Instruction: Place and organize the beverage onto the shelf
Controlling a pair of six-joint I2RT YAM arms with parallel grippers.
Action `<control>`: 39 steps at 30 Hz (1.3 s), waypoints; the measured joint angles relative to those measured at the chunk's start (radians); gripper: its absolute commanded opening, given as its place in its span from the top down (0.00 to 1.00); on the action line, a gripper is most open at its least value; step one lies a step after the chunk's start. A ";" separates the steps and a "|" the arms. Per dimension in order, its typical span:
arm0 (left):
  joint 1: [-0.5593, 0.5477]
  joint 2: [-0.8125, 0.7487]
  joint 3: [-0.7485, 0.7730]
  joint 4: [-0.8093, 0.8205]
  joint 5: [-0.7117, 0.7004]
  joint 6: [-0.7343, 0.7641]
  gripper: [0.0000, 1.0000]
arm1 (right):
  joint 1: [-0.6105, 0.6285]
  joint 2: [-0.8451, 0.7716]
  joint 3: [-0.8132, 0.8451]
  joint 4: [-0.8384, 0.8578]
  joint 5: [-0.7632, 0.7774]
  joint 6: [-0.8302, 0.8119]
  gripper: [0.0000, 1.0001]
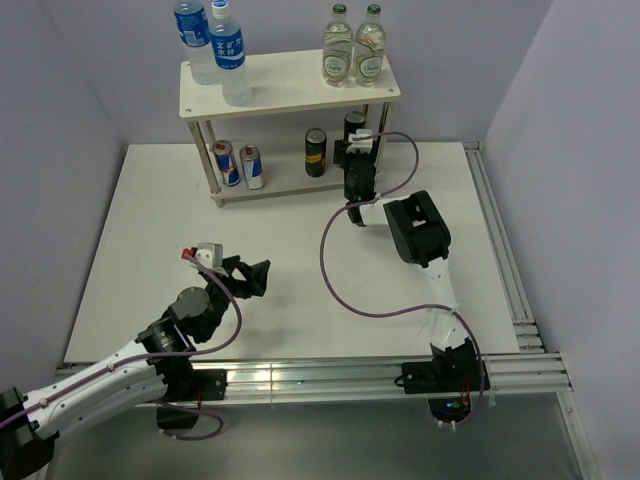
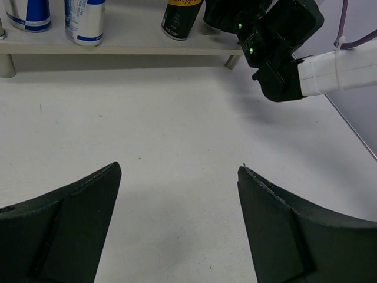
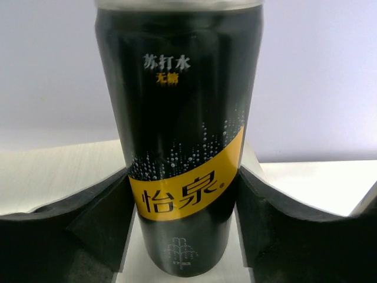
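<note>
My right claw (image 1: 357,148) grips a dark can (image 3: 182,147) at the right end of the shelf's (image 1: 290,90) lower board; my left claw (image 2: 179,177) is released.

Right fingers (image 3: 88,218) press both sides of the can, which is upright with its yellow band facing the wrist camera. A second dark can (image 1: 316,152) stands just left of it on the same board, and two blue-and-silver cans (image 1: 239,165) stand at the board's left end. On the shelf's top board are two water bottles (image 1: 212,45) at the left and two green-capped bottles (image 1: 354,45) at the right. The left claw sits spread wide over bare tabletop (image 2: 177,106), in front of the shelf and well apart from it.
</note>
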 measured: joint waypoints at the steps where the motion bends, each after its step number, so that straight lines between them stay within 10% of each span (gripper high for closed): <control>1: 0.000 0.000 0.000 0.000 0.000 0.000 0.14 | 0.001 0.000 0.000 0.006 -0.001 0.000 0.22; 6: 0.000 0.000 0.000 0.000 0.000 0.000 0.14 | 0.010 0.000 0.000 0.096 -0.013 -0.010 0.01; 39: 0.000 -0.014 0.000 -0.001 0.000 0.000 0.13 | 0.071 -0.325 -0.415 0.160 0.127 -0.049 0.01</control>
